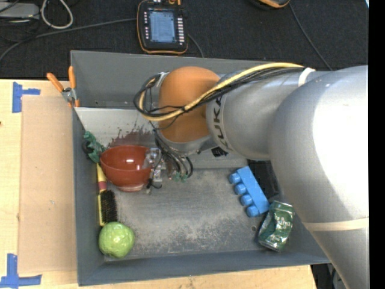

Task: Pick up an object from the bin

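Note:
My gripper (157, 172) hangs low in the bin's left half, right at the right rim of a red-brown bowl (123, 166). One finger touches the bowl's rim or sits just beside it. A yellow-handled brush (106, 202) with black bristles lies below the bowl along the left wall. A green crumpled thing (91, 147) rests at the bowl's upper left.
A light green ball (116, 239) lies in the front left corner. A blue toy block (248, 191) sits right of centre, and a crumpled green packet (276, 225) lies at the front right. The arm with its orange cover and cables spans the bin's upper right.

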